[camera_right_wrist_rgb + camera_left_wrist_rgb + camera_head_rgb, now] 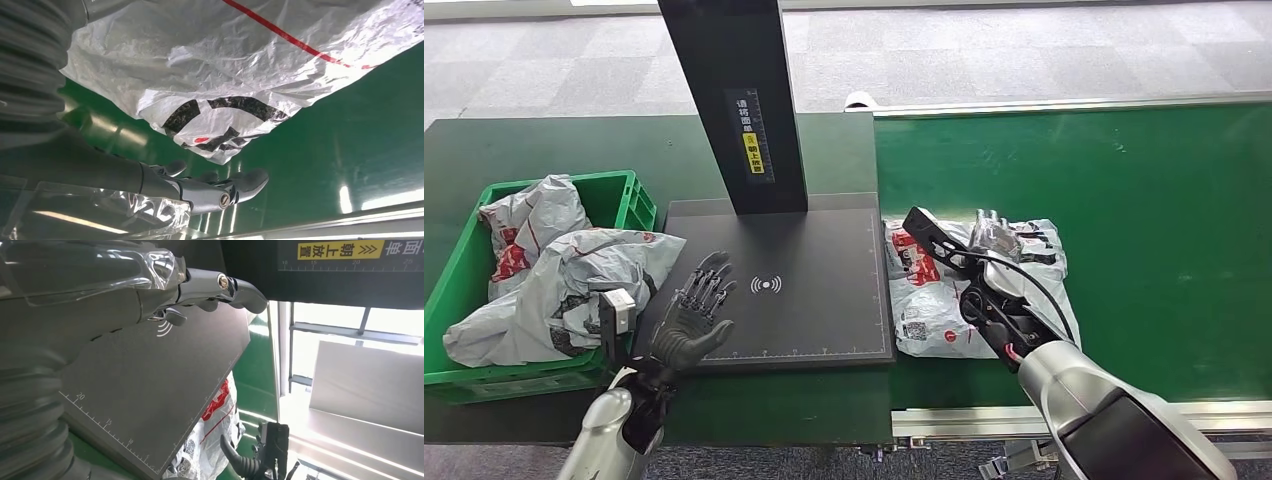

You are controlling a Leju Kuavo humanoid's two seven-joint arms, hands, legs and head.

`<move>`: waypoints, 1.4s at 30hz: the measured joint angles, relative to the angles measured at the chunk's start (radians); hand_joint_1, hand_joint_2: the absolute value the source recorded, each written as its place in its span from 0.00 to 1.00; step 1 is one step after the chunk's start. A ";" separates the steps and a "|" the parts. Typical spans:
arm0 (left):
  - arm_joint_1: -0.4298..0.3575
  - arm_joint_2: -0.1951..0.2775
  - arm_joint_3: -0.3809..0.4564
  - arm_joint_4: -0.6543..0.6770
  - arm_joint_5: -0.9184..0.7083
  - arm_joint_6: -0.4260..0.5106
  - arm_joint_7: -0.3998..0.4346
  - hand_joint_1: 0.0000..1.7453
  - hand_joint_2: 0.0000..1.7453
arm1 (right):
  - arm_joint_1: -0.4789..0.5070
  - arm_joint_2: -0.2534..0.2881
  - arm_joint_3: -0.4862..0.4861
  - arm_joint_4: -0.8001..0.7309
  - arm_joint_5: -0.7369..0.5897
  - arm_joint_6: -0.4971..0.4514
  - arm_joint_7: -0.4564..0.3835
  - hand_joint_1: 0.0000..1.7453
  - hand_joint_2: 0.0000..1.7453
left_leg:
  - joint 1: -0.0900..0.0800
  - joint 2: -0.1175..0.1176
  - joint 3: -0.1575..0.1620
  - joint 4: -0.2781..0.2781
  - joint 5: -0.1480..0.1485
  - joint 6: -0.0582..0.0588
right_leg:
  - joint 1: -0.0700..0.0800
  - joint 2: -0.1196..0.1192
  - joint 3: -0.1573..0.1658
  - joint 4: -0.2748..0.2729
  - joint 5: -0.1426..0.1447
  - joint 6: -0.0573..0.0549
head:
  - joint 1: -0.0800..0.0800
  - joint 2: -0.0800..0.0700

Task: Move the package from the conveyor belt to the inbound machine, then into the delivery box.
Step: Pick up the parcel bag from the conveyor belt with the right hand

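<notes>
The package (924, 300), a crumpled white poly bag with red and black print, lies flat on the green conveyor belt (1144, 200), right against the black plate of the inbound machine (814, 300). My right hand (996, 240) hovers over the package's far half with its fingers stretched out. In the right wrist view those fingers (220, 187) are apart from the package (225, 65), with green belt between them. My left hand (694, 310) is open, fingers spread, above the plate's left edge. The left wrist view shows that left hand (200, 290) over the plate (150, 390), with the package (215, 430) beyond it.
A green delivery crate (454, 270) stands left of the plate and holds several grey bags (564, 280). The machine's black post (734, 100) rises from the plate's far edge. The belt's metal rail (944, 420) runs along the near side.
</notes>
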 joint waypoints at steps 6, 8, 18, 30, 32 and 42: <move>0.002 -0.002 0.000 0.008 -0.011 0.004 0.002 0.00 1.00 | -0.004 -0.015 0.027 0.012 0.100 0.056 0.116 0.00 1.00 | 0.000 0.000 0.000 0.000 0.000 0.000 | 0.000 0.000 0.000 0.000 0.000 0.000 | 0.000 0.000; 0.005 -0.004 0.000 0.008 -0.015 0.005 0.003 0.00 1.00 | -0.005 -0.020 0.037 0.015 0.132 0.060 0.126 0.00 1.00 | 0.000 0.000 0.000 0.000 0.000 0.000 | 0.000 0.000 0.000 0.000 0.000 0.000 | 0.000 0.000; 0.009 -0.017 0.003 0.006 -0.031 0.004 0.020 0.00 1.00 | -0.007 -0.030 0.049 0.033 0.217 0.279 0.141 0.00 1.00 | 0.000 0.000 0.000 0.000 0.000 0.000 | 0.000 0.000 0.000 0.000 0.000 0.000 | 0.000 0.000; 0.008 -0.027 0.004 0.006 -0.039 0.002 0.020 0.00 1.00 | -0.008 -0.031 0.049 0.042 0.239 0.384 0.140 0.00 1.00 | 0.000 0.000 0.000 0.000 0.000 0.000 | 0.000 0.000 0.000 0.000 0.000 0.000 | 0.000 0.000; 0.008 -0.030 0.005 0.006 -0.044 0.002 0.020 0.00 1.00 | -0.008 -0.029 0.049 0.042 0.252 0.400 0.139 0.00 1.00 | 0.000 0.000 0.000 0.000 0.000 0.000 | 0.000 0.000 0.000 0.000 0.000 0.000 | 0.000 0.000; 0.001 -0.037 0.018 0.017 -0.054 0.000 0.021 0.00 1.00 | -0.011 -0.018 0.046 0.043 0.273 0.492 0.117 0.01 1.00 | 0.000 0.000 0.000 0.000 0.000 0.000 | 0.000 0.000 0.000 0.000 0.000 0.000 | 0.000 0.000</move>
